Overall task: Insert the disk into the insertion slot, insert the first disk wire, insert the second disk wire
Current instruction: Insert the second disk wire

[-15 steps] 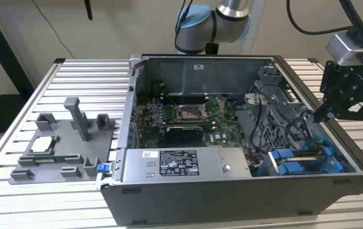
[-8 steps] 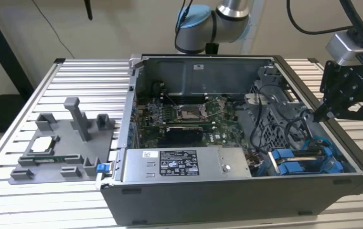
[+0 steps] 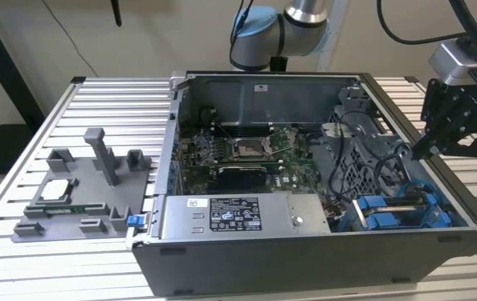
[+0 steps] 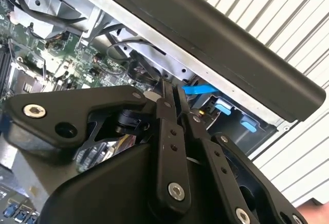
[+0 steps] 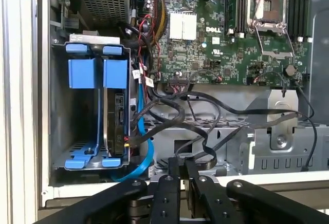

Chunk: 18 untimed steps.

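1. One hand (image 3: 429, 149) hangs over the rim of the open computer case (image 3: 305, 263) on the exterior view's right. In both wrist views its two fingers (image 4: 165, 131) lie pressed together, gripping nothing.
2. One insertion slot (image 5: 82, 116), a dark grey drive cage with two bays, fills the case's near corner on the exterior view's right.
3. One dark disk (image 5: 115, 121) stands in one bay. Two large blue carrier tabs (image 5: 82, 72) cap the cage.
4. One light-blue cable (image 5: 145, 152) curves just beside the disk, and several black cables (image 5: 205, 126) loop nearby. I cannot tell whether any is plugged in.
5. One silver processor socket (image 5: 267, 5) sits on the motherboard. One power supply (image 3: 297, 216) carries one white printed label (image 3: 234, 214).
6. Near the bench's (image 3: 96, 94) edge on the exterior view's left, one grey fixture tray (image 3: 96, 216) holds one processor chip (image 3: 56, 188).
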### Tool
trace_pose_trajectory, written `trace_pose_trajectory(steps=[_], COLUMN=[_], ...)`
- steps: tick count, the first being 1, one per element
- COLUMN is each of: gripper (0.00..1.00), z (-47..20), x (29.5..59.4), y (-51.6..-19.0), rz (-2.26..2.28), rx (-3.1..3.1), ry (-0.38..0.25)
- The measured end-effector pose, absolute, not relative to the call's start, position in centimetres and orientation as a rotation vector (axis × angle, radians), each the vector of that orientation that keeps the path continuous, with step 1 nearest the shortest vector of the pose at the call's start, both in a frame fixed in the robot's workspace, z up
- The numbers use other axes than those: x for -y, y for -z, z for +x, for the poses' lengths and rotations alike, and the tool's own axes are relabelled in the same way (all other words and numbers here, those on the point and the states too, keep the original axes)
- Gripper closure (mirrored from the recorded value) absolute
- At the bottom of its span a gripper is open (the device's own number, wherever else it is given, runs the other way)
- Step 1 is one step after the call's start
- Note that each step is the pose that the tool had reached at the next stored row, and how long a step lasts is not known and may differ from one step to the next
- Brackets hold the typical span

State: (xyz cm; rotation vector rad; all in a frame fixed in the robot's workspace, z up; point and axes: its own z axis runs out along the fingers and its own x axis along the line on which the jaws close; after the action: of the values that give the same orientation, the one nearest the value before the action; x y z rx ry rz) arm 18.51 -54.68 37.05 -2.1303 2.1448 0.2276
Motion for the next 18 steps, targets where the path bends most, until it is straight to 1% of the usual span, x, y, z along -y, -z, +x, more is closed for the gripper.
trace_pose_trajectory(steps=[7,18], gripper=[1.0,1.0], z=[17.9,17.0], x=[54.7,54.7], y=[-37.6,-39.5], rz=[-2.13,-2.13], rx=[-2.145,-2.145], ry=[-0.228,-0.227])
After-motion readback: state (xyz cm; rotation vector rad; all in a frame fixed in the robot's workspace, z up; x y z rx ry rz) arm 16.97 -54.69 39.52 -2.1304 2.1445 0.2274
